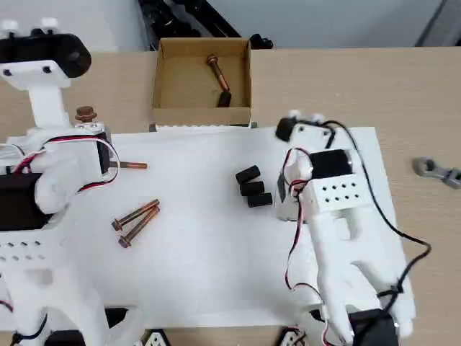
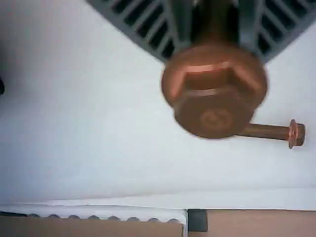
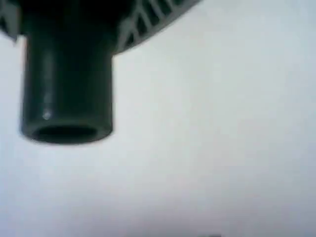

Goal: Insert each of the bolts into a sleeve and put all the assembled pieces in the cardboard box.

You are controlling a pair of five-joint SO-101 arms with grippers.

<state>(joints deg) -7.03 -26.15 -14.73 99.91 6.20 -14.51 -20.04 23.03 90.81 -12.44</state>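
The left end effector (image 2: 215,17) is clamped on the shank of a copper hex-head bolt (image 2: 215,94) above the white mat (image 2: 74,123). The right end effector (image 3: 69,17) grips a black cylindrical sleeve (image 3: 66,84). One assembled bolt-and-sleeve piece (image 1: 218,79) lies inside the brown cardboard box (image 1: 164,72) on the wooden counter (image 1: 418,94).

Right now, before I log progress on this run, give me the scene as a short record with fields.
left gripper: shut on a copper bolt, head toward the wrist camera
right gripper: shut on a black sleeve, its open end free
loose bolts: three on the white mat, two of them side by side
loose sleeves: three, close together on the mat
cardboard box: one assembled piece inside
off the mat: a wrench on the table
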